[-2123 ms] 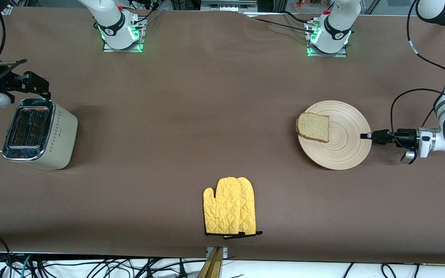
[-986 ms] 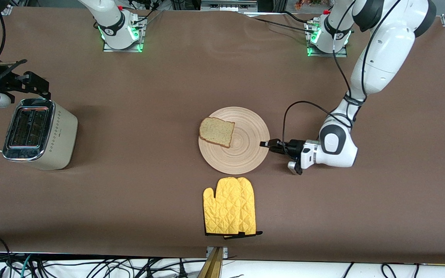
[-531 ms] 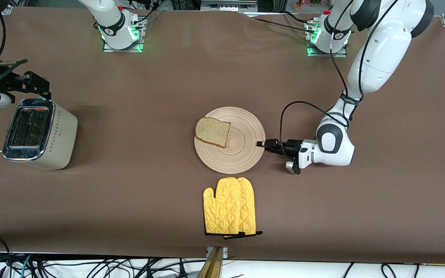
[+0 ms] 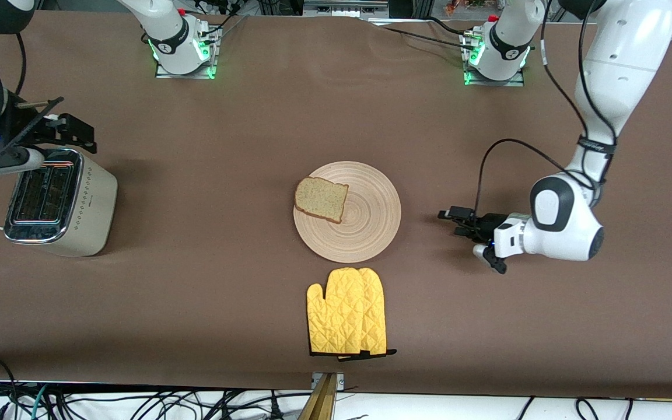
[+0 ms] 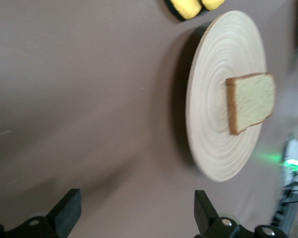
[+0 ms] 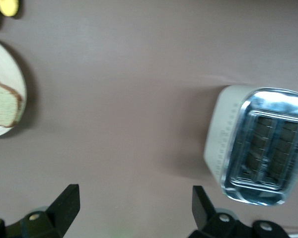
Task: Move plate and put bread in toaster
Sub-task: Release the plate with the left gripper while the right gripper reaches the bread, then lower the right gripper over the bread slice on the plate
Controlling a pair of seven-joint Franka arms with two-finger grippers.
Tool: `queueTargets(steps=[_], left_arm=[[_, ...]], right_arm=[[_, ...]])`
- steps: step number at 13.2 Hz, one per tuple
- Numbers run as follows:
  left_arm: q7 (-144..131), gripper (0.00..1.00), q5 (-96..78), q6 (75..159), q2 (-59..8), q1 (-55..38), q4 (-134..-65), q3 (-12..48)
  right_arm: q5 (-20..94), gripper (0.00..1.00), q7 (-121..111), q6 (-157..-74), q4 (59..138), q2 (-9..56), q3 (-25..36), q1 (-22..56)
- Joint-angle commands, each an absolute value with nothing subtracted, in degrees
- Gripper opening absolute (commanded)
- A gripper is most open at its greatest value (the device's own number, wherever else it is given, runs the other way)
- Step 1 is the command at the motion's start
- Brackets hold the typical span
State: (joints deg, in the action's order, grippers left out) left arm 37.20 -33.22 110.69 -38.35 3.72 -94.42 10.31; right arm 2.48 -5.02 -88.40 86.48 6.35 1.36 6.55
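Now plate [image 4: 365, 233] sits mid-table within the right arm's reach; left pincer [image 4: 450, 223] released beside it, right pincer [image 4: 76, 134] spread over toaster [image 4: 59, 204], bread [image 4: 321, 199] untouched.

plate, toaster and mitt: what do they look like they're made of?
Plate: looks like light wood, matte, with concentric ring grooves and a pale grain tone.
Toaster: cream body, probably painted metal or plastic, with a dot pattern on its side; the top is shiny chrome that mirrors the light.
Mitt: yellow quilted fabric with diamond stitching and a dark trim at the cuff.
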Motion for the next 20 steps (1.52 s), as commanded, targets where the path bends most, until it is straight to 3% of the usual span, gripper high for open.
queueTargets(steps=[1,4,8,11,13,16,20], left_arm=[[32.4,1.00,-22.9,108.5,-32.7,3.5,-95.1,9.8],[22.4,1.00,-8.3,105.9,-23.3,3.5,-94.3,9.8],[13.6,1.00,-2.4,102.1,-14.0,2.6,-92.3,8.7],[11.9,1.00,0.1,99.5,-6.4,-5.2,-93.7,-1.3],[9.1,1.00,0.0,99.6,-1.4,-6.0,-97.1,-4.8],[8.4,1.00,-0.4,98.0,0.3,-5.0,-97.6,-3.1],[7.2,1.00,0.2,94.3,-0.2,-4.6,-95.5,-2.2]], right_arm=[[4.3,1.00,-3.2,-90.6,86.0,7.9,1.4,10.4],[5.5,1.00,6.8,-96.0,85.8,12.6,1.4,17.2],[7.5,1.00,12.3,-107.4,85.8,20.1,1.4,23.4],[13.7,1.00,15.3,-114.8,85.6,25.6,1.5,25.4],[16.5,1.00,17.7,-120.1,85.7,28.1,1.4,26.7],[18.8,1.00,23.9,-126.4,85.9,32.8,1.5,30.0],[18.9,1.00,28.0,-127.8,91.2,34.8,1.5,31.7]])
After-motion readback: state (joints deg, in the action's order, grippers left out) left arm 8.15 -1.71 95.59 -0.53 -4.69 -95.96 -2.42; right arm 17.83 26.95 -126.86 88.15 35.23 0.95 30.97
